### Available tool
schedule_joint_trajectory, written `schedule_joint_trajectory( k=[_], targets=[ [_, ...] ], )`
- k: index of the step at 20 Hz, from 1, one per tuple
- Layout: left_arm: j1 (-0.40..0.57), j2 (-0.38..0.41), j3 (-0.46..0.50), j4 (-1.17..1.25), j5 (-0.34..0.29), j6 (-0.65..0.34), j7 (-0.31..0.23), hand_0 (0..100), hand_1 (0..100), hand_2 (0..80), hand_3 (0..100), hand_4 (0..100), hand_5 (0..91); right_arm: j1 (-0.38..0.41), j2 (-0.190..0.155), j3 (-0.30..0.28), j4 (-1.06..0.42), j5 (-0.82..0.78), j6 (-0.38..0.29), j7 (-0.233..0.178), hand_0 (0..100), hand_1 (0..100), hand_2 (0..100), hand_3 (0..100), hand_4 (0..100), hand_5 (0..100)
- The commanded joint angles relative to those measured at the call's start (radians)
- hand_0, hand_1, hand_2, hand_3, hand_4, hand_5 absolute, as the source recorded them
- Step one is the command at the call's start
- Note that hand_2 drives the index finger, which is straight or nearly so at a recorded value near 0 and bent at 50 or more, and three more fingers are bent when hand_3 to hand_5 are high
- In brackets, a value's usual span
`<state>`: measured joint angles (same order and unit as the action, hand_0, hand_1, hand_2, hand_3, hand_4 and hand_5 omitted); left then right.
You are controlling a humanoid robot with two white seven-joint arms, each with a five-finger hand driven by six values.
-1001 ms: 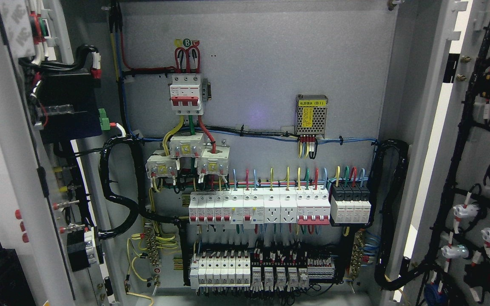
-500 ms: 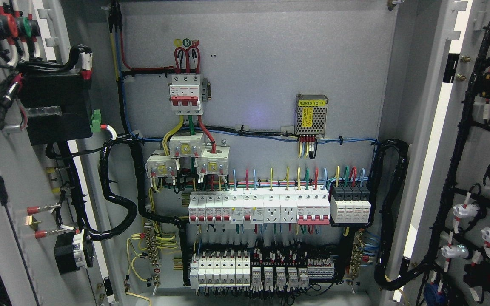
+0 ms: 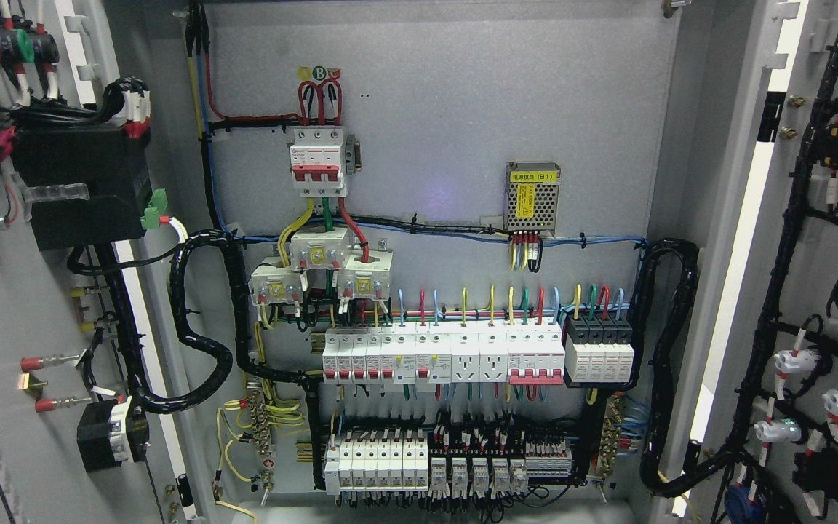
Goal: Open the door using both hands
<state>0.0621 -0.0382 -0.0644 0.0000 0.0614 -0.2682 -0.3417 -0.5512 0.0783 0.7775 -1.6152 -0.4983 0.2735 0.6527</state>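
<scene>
An electrical cabinet stands open in front of me. Its left door (image 3: 4, 306) is swung wide to the left and shows its inner face with a black box (image 3: 81, 185), wires and red-tipped terminals. Its right door (image 3: 826, 291) is swung open to the right and carries black cable looms and white lamp holders. The grey back panel (image 3: 448, 109) holds a red and white main breaker (image 3: 317, 161), rows of white breakers (image 3: 441, 355) and terminal blocks. Neither of my hands nor arms shows in the head view.
A small metal power supply with a yellow label (image 3: 532, 195) hangs on the back panel at the right. Thick black cable bundles (image 3: 197, 320) loop from the panel to both doors. The cabinet floor edge (image 3: 426, 513) runs along the bottom.
The left door has swung further open to the left, so its inner face and the black box have moved leftward and turned more toward me. The right door has not moved.
</scene>
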Motion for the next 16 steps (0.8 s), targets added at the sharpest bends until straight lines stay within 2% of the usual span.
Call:
schedule_joint_trajectory(
  k=[1, 5, 7, 8, 11, 13, 16],
  targets=[
    [0.001, 0.000, 0.000, -0.003, 0.000, 0.000, 0.000, 0, 0, 0.0, 0, 3, 0.0, 0.005, 0.005, -0.003, 0.008, 0.018, -0.008, 0.001, 11, 0, 0, 0, 0, 0],
    [-0.001, 0.000, 0.000, -0.003, 0.000, 0.000, 0.000, 0, 0, 0.0, 0, 3, 0.0, 0.030, -0.008, -0.075, 0.008, 0.018, -0.016, 0.001, 11, 0, 0, 0, 0, 0],
    [-0.001, 0.000, 0.000, -0.003, -0.003, 0.000, 0.000, 0, 0, 0.0, 0, 3, 0.0, 0.036, -0.034, -0.099, 0.008, 0.018, -0.017, -0.007, 11, 0, 0, 0, 0, 0],
    [-0.001, 0.000, 0.000, 0.000, -0.003, 0.000, -0.002, 0, 0, 0.0, 0, 3, 0.0, 0.048, -0.046, -0.109, 0.008, 0.018, -0.019, -0.028, 11, 0, 0, 0, 0, 0],
    [0.001, 0.000, 0.000, -0.003, -0.005, 0.000, -0.002, 0, 0, 0.0, 0, 3, 0.0, 0.086, -0.060, -0.159, 0.008, 0.017, -0.020, -0.131, 11, 0, 0, 0, 0, 0],
    [0.001, 0.000, 0.000, -0.002, -0.002, 0.000, -0.002, 0, 0, 0.0, 0, 3, 0.0, 0.108, -0.077, -0.175, 0.006, 0.017, -0.037, -0.180, 11, 0, 0, 0, 0, 0],
    [0.001, 0.000, 0.000, -0.003, 0.000, 0.000, -0.002, 0, 0, 0.0, 0, 3, 0.0, 0.137, -0.112, -0.181, 0.006, 0.017, -0.158, -0.228, 11, 0, 0, 0, 0, 0]
  ],
)
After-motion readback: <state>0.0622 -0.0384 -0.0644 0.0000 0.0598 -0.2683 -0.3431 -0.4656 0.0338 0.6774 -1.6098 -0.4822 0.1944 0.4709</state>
